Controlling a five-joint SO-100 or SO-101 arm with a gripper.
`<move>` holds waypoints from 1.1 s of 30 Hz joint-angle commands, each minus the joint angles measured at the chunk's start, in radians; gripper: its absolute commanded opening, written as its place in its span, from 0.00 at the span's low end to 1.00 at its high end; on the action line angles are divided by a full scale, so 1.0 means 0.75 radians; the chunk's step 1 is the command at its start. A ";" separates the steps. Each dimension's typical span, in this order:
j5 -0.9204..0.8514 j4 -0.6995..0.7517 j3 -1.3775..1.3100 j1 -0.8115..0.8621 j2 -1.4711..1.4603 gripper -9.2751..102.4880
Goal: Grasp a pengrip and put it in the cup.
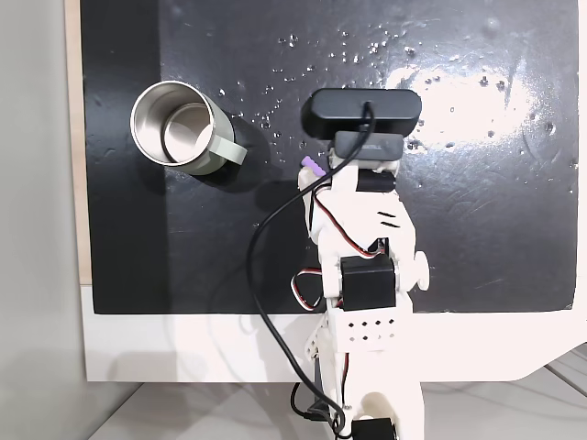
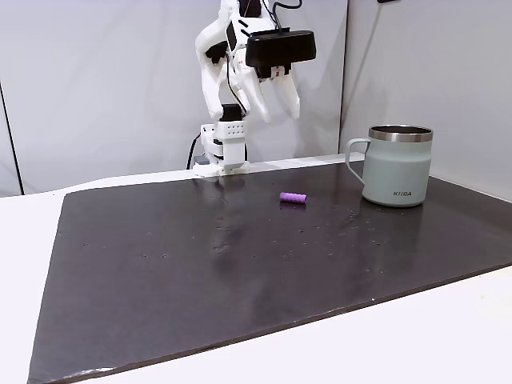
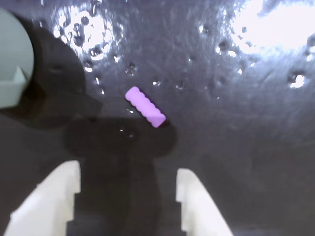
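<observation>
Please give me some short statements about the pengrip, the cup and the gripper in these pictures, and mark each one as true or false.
1. The pengrip lies inside the cup. False: it lies on the black mat, apart from the cup.
2. The gripper is open and holds nothing. True.
3. The cup lies on its side. False: it stands upright, and its steel inside looks empty.
4. In the wrist view the pengrip lies ahead of the gripper. True.
5. The gripper touches the mat. False: in a fixed view it hangs well above it.

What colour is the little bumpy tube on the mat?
Purple. The pengrip shows best in the wrist view.
</observation>
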 commanded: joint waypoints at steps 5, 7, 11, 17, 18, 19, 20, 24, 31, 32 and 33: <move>-0.317 -0.088 -0.051 -0.025 -0.067 0.30; -0.385 -0.100 -0.086 -0.020 -0.157 0.30; -0.528 -0.110 -0.188 -0.008 -0.358 0.30; -0.740 -0.102 -0.286 -0.010 -0.542 0.30; -0.765 -0.102 -0.286 -0.016 -0.556 0.30; -0.787 -0.102 -0.286 -0.025 -0.573 0.30; -0.814 -0.102 -0.282 -0.033 -0.587 0.30; -0.841 -0.123 -0.284 -0.072 -0.671 0.30; -0.865 -0.207 -0.290 -0.096 -0.841 0.30; -0.865 -0.209 -0.290 -0.096 -0.861 0.30; -0.865 -0.217 -0.284 -0.098 -0.882 0.30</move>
